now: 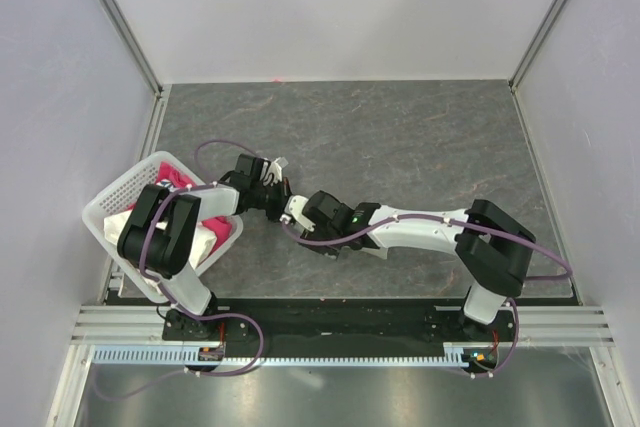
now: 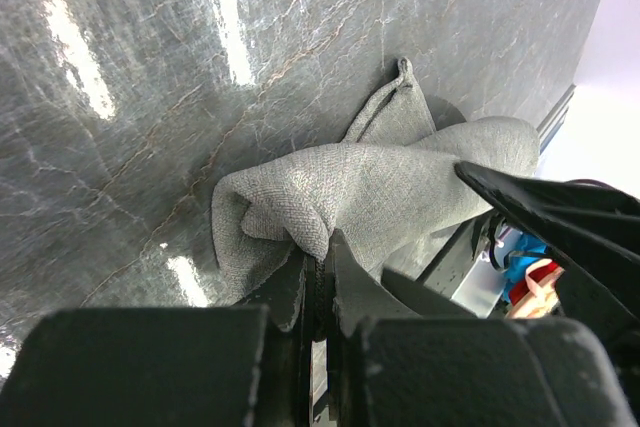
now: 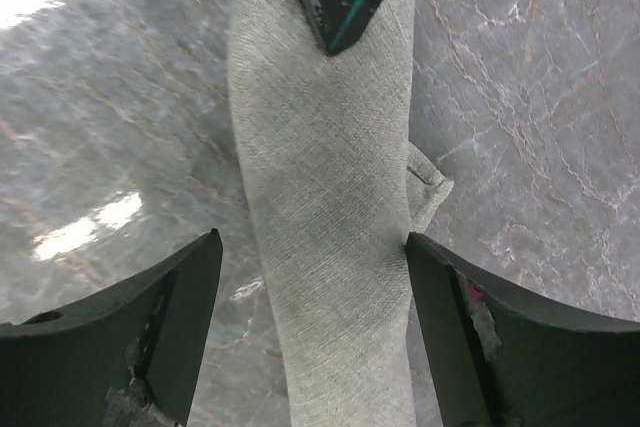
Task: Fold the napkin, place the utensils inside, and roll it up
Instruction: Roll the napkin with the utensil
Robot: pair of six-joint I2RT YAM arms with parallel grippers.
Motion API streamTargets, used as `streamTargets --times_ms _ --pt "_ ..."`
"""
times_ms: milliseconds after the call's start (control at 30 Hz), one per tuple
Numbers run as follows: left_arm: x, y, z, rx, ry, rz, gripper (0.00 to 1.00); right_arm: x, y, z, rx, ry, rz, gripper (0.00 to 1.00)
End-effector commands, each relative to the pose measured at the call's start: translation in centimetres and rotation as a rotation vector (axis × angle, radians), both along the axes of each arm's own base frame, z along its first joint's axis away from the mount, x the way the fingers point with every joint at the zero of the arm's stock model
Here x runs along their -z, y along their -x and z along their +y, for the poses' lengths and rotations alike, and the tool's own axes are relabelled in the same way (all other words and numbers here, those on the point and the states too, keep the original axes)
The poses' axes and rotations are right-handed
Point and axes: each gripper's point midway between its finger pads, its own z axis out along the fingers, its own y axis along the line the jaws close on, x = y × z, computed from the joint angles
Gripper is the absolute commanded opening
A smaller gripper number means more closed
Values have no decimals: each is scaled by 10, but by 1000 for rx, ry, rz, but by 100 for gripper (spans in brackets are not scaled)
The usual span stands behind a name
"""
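The napkin (image 2: 360,187) lies bunched on the dark stone table (image 1: 420,137), a little toward 6 o'clock from its centre, where the two arms meet. It is not spread flat. The left gripper (image 2: 318,262) is pressed together on a fold at the heap's near edge, the thin grey-green weave pinched between its fingers. From the right wrist, the cloth runs as a twisted band from 12 to 6 o'clock. The right gripper (image 3: 312,247) is spread wide astride it, one finger at 8 o'clock clear of the fabric, the other at 4 o'clock just at its edge, gripping nothing. No utensils show in any view. A white basket (image 1: 110,197) of other cloths sits at the table's 9 o'clock. The fabric looks light, limp and easily creased, so it will likely sag and twist wherever it is unsupported. A hemmed corner, such as the one poking out at 3 o'clock of the band, seems the best place to grip, with both arms drawing opposite corners apart to flatten it.
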Motion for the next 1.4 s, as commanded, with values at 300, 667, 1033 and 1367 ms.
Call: streamTargets --times_ms 300,667,1033,1367 --pt "-5 -4 0 41 -14 -54 7 27 -15 -11 40 75 34 63" --pt "-26 -13 12 -27 -51 -164 60 46 8 -11 19 -18 409 48" --pt "-34 -8 17 -32 -44 -225 61 38 15 -12 12 -167 678 45" --pt "-32 0 12 -11 11 -229 58 43 18 -9 5 -243 839 44"
